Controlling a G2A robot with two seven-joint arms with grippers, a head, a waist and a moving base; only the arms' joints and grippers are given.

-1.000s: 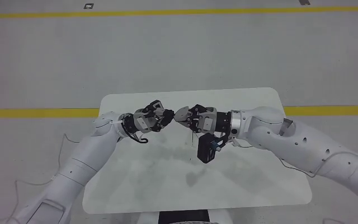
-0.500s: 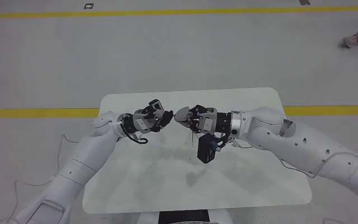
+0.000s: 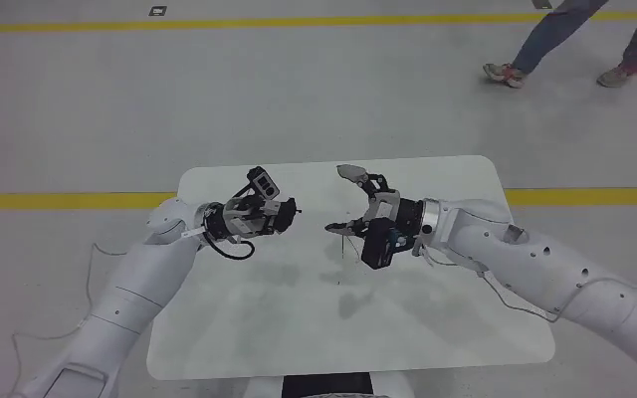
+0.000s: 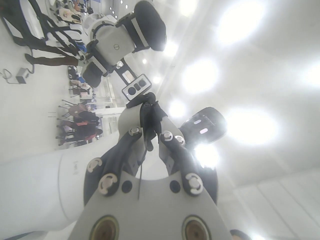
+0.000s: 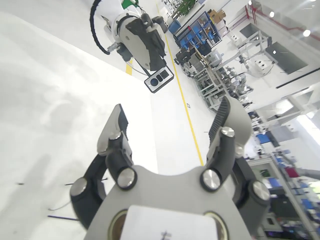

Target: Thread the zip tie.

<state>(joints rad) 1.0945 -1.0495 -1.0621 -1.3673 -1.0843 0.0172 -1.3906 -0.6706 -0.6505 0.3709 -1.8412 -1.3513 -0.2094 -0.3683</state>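
Left gripper (image 3: 288, 212): above the left half of the white rounded table (image 3: 249, 338), fingers pressed together, pinching the thin black zip tie (image 4: 143, 158).
Zip tie: its strap runs from the closed fingertips back between the fingers toward the wrist.
Right gripper (image 3: 341, 199): over the table's middle, apart from the left one, claw spread wide.
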